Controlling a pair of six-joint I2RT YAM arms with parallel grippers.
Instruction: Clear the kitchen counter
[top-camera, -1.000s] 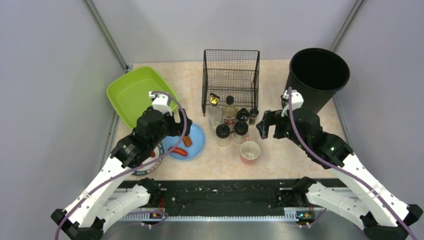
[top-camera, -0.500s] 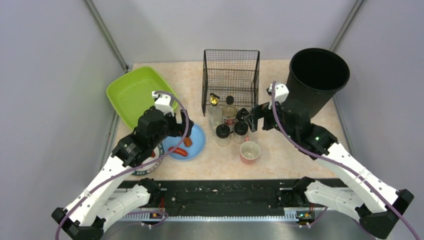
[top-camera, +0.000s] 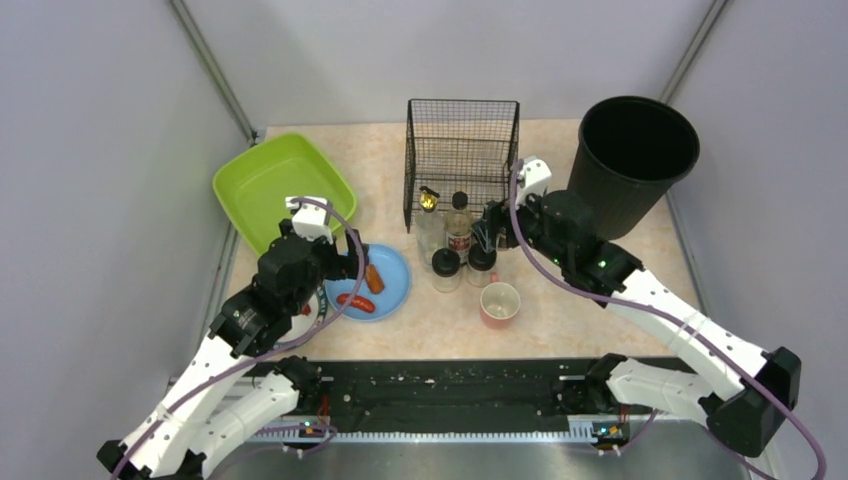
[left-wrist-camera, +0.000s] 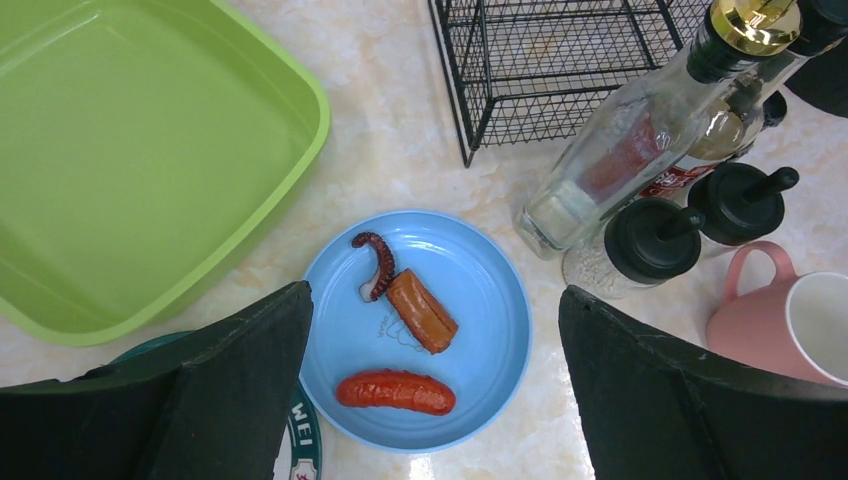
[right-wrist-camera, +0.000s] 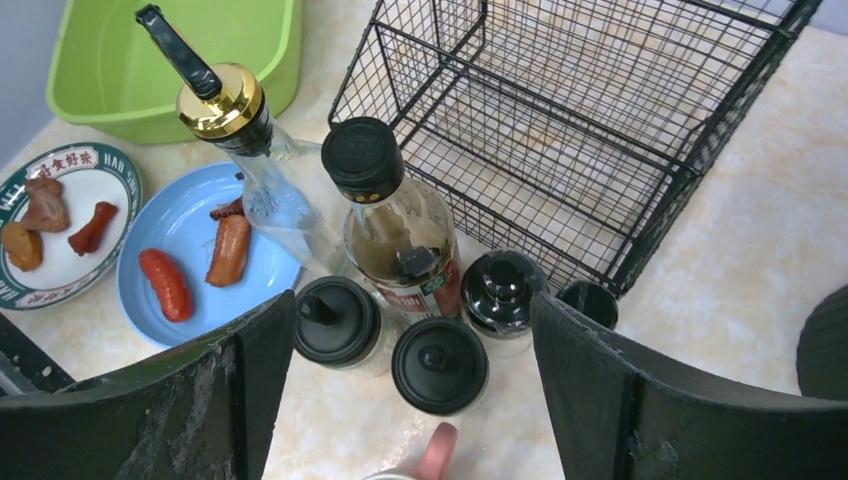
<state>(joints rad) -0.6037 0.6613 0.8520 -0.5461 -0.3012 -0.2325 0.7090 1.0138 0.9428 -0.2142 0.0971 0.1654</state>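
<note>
The beige-pink kitchen counter (top-camera: 570, 320) holds a blue plate (top-camera: 398, 290) with a red sausage (left-wrist-camera: 396, 392), an orange piece (left-wrist-camera: 422, 311) and a tentacle (left-wrist-camera: 380, 262). A cluster stands mid-counter: a clear bottle with a gold pourer (top-camera: 429, 215), a sauce bottle (top-camera: 459, 225), two black-lidded jars (top-camera: 446, 268) and small black shakers (top-camera: 487, 230). A pink mug (top-camera: 499, 305) stands in front of them. My left gripper (left-wrist-camera: 432, 295) is open and empty above the blue plate. My right gripper (right-wrist-camera: 410, 300) is open and empty above the jars (right-wrist-camera: 438, 365).
A lime-green tub (top-camera: 280, 190) sits at the back left. A black wire basket (top-camera: 462, 150) stands at the back middle and a black bin (top-camera: 633, 150) at the back right. A green-rimmed plate of food (right-wrist-camera: 60, 215) lies partly under my left arm.
My right gripper has moved left from beside the bin to over the bottles and jars. My left arm has drawn back a little towards the left, baring more of the blue plate.
</note>
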